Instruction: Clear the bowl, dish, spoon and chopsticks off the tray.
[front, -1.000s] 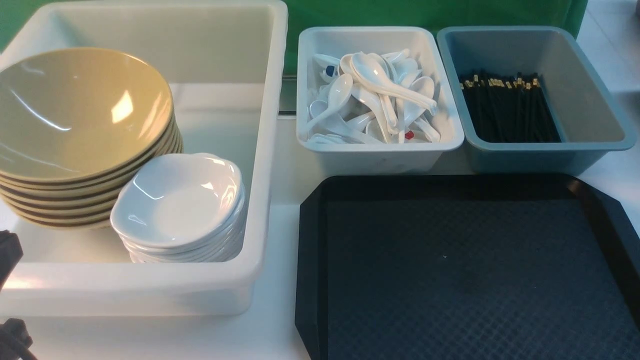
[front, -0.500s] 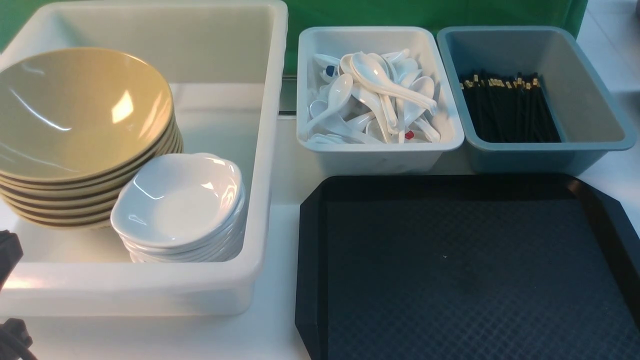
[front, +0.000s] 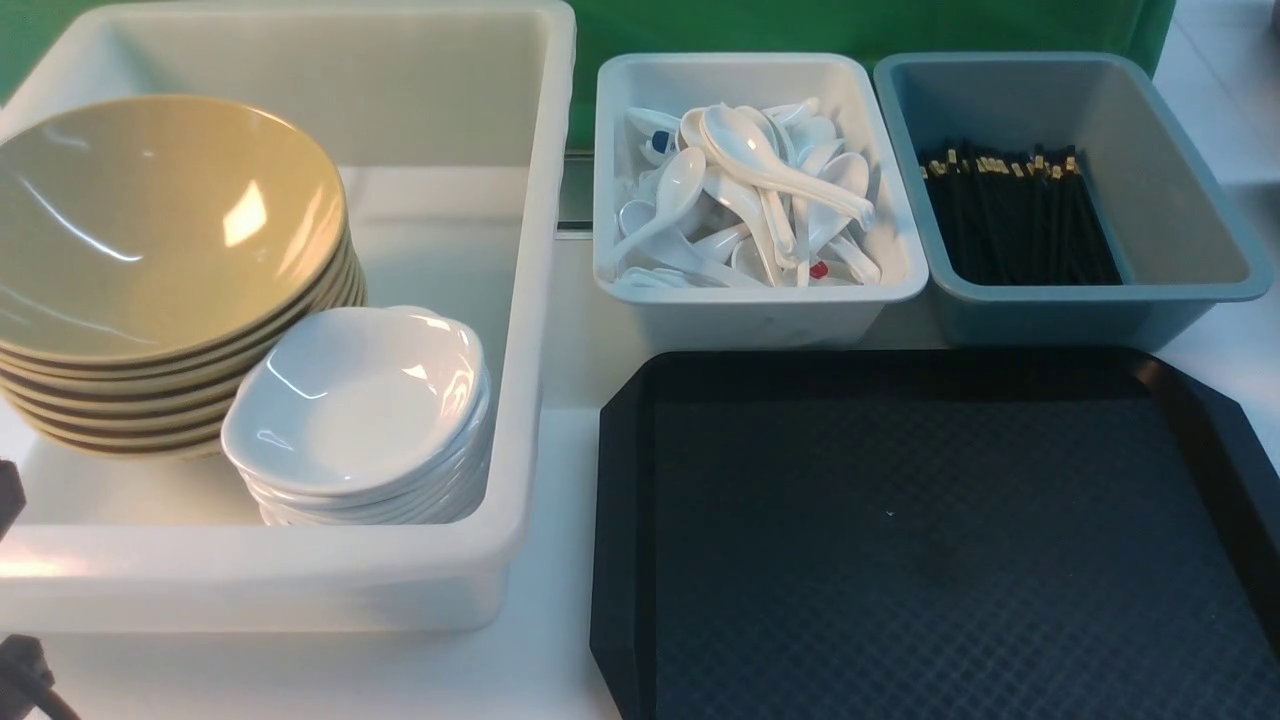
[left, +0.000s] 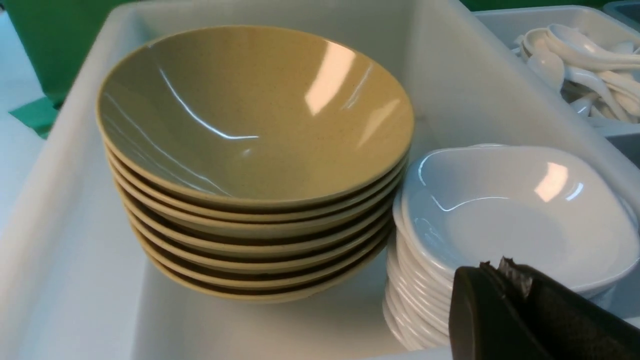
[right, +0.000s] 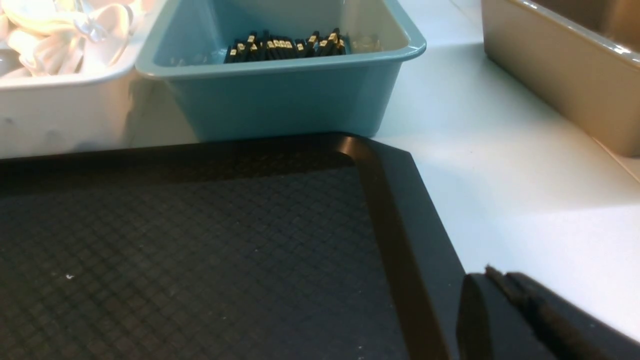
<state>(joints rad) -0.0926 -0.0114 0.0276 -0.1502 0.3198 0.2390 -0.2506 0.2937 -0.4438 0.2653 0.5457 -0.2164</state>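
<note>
Tray looks bare, so we judge clearing done. Bowl tops the stack in the big white tub at left, dish just beside it; spoons and chopsticks sit in the far bins.

Risk: a wide retreat by the left gripper could clip the dish stack. Both grippers, right gripper included, are pinched together, holding nothing, raised at the near edge.

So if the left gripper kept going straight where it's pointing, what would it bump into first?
Probably the top white dish on its stack. The shut left gripper points right at it in the wrist view, though how far away it is isn't clear.
</note>
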